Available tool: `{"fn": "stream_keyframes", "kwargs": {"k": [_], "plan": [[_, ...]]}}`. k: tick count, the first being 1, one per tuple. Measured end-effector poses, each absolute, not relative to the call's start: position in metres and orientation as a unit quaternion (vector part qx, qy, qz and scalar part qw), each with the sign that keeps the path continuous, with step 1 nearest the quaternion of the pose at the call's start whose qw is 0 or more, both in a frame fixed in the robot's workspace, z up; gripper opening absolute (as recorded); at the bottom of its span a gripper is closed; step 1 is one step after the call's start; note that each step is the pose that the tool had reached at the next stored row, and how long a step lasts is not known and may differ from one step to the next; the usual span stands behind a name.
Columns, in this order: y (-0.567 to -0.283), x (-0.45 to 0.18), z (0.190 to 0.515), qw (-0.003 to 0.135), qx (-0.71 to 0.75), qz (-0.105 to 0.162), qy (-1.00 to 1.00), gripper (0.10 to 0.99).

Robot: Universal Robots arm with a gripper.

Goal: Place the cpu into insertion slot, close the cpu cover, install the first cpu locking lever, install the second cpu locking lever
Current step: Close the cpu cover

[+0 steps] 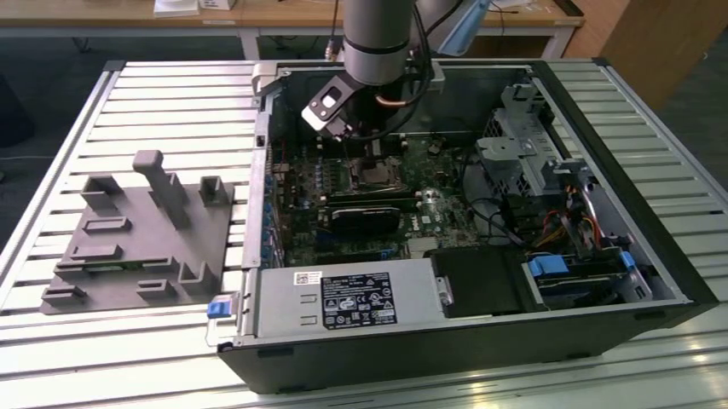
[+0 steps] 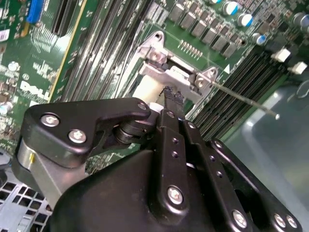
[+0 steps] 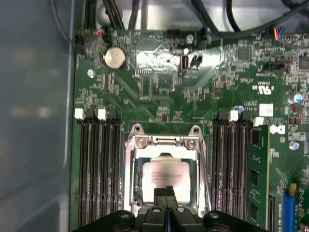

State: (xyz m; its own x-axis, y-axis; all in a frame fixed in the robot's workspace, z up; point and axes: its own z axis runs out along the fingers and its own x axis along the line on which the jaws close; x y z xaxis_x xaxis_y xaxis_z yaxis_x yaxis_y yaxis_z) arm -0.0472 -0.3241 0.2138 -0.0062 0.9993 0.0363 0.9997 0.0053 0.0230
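Directly beneath my gripper (image 3: 166,191) the cpu (image 3: 166,173) lay flat in the insertion slot (image 3: 137,182), its pale grey top showing through the cut-out of the cpu cover (image 3: 166,141). That silver frame sat down around the chip. My fingertips hung over one edge of it, just beside the cpu's rim; whether they touched the metal I could not tell. My fingers were pressed together, with nothing between them. Banks of long memory slots (image 3: 99,169) flanked the socket on both sides. In the second wrist view a thin metal lever (image 2: 244,100) ran out from the cover's screwed end.

At the upper middle of the exterior view my arm reached down into the open computer case (image 1: 666,264), which stood on the slatted bench (image 1: 159,102). Inside the case lay the green motherboard (image 1: 302,183), with a labelled power supply box (image 1: 341,300) at the lower middle and a metal drive cage (image 1: 523,145) toward the exterior view's right. A grey moulded fixture (image 1: 114,243) sat on the bench at the exterior view's left, just beside the case.
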Motion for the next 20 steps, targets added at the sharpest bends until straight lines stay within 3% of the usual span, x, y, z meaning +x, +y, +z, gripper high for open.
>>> {"fn": "stream_keyframes", "kwargs": {"k": [20], "plan": [[-0.324, -0.048, 0.2, 0.007, -0.705, -0.019, -0.709, 0.106]]}}
